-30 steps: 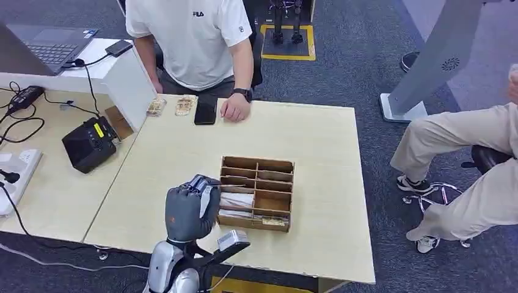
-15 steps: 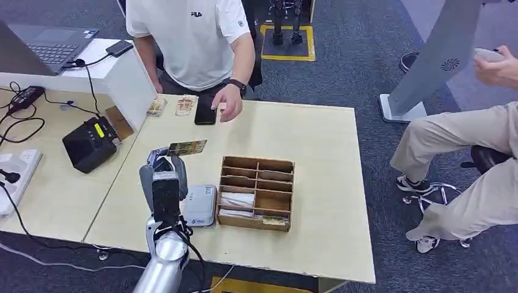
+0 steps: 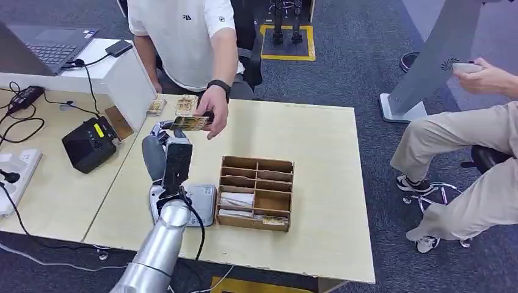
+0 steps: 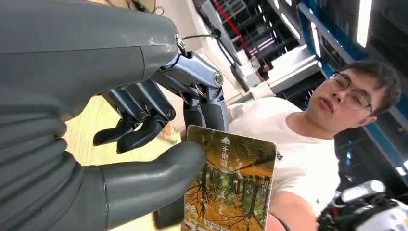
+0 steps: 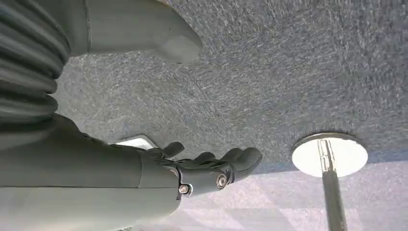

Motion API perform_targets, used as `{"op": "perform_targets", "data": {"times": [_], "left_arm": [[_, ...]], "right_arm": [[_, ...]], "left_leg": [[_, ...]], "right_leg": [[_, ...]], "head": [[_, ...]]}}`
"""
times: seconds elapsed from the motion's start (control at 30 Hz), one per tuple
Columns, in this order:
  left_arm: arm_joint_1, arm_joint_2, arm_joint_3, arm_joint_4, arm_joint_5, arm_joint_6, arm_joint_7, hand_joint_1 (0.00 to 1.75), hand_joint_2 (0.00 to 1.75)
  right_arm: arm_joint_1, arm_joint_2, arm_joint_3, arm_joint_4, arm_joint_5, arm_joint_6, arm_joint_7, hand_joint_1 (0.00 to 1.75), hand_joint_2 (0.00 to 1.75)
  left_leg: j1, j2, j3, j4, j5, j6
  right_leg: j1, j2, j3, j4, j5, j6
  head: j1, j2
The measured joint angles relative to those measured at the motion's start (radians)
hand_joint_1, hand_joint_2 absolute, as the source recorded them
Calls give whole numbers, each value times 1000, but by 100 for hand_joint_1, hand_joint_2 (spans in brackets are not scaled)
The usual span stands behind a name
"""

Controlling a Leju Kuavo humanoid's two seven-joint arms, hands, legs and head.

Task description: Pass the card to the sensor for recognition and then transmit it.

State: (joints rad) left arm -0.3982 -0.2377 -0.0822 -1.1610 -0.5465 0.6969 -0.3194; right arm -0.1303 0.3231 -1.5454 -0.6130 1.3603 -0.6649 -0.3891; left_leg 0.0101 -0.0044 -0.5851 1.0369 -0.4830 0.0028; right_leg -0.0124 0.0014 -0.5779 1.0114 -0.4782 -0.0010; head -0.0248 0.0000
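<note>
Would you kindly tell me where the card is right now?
In the head view the card is held up by the left hand over the table's far left part, where a person's hand reaches it.

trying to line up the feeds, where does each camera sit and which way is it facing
Head view: high on the robot, facing forward and down at the table; its left arm reaches up from below, the left robot hand holding out the card to a person's hand.
Left wrist view: behind the left robot hand, looking past the card toward the seated person.
Right wrist view: on the hanging right arm, facing the carpet; the right robot hand holds nothing, fingers apart.
Shared: head and left wrist views both show the card, the left robot hand and the person.
</note>
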Motion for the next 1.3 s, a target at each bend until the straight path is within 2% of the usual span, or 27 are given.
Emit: {"op": "perform_targets", "data": {"times": [0.03,0.07,0.13,0.17,0.2,0.47,0.67,0.9,0.97,1.13,1.17,1.3], "left_arm": [[-13,0,14,19,-22,0,5,175,175],[-24,0,29,42,-48,0,17,166,175],[-42,0,52,86,-78,0,38,54,175],[-47,0,58,102,-88,2,43,5,175],[-53,0,65,120,-100,2,45,0,175],[-71,-3,75,199,-126,2,60,0,175],[-54,-20,75,186,-62,2,15,0,175],[20,-34,75,77,14,2,-25,0,175],[63,-34,70,27,73,2,-73,0,175],[221,-29,17,-183,192,2,-204,0,175],[251,-27,3,-229,215,2,-225,0,0],[344,-18,-31,-359,228,3,-274,0,0]], "right_arm": [[-1,0,0,3,1,0,0,0,175],[-2,0,0,5,1,0,1,0,175],[-4,0,0,7,1,0,3,0,175],[-4,0,0,9,-3,0,1,0,175],[-5,0,0,11,-7,0,-5,0,175],[-11,-1,0,20,-20,0,-3,0,175],[-11,-1,0,20,-39,0,1,0,175],[-10,-1,0,15,-39,0,24,0,175],[-9,-1,0,9,-32,0,34,0,175],[-5,-1,0,-8,-45,0,40,0,175],[-4,-1,0,-11,-49,0,43,0,175],[-1,-1,0,-22,-56,0,48,0,175]], "left_leg": [[0,0,0,0,0,0],[0,0,0,0,0,0],[0,0,0,0,0,0],[0,0,0,0,0,0],[0,0,0,0,0,0],[0,0,0,0,0,0],[0,0,0,0,0,0],[0,1,0,0,-1,0],[0,2,0,0,-1,0],[0,2,0,0,-2,1],[0,2,0,0,-3,1],[0,2,0,0,-3,1]], "right_leg": [[0,0,0,0,0,0],[0,0,0,0,0,0],[0,0,0,0,0,0],[0,0,0,0,0,0],[0,0,0,0,0,0],[0,0,0,0,0,0],[0,1,0,0,0,0],[0,1,-1,0,0,0],[0,2,-1,0,0,0],[0,3,-1,0,-1,1],[0,3,-1,0,-2,1],[0,2,-1,0,-2,0]], "head": [[0,0],[0,0],[0,0],[0,0],[0,0],[0,0],[0,0],[0,0],[0,0],[0,0],[0,0],[0,0]]}}
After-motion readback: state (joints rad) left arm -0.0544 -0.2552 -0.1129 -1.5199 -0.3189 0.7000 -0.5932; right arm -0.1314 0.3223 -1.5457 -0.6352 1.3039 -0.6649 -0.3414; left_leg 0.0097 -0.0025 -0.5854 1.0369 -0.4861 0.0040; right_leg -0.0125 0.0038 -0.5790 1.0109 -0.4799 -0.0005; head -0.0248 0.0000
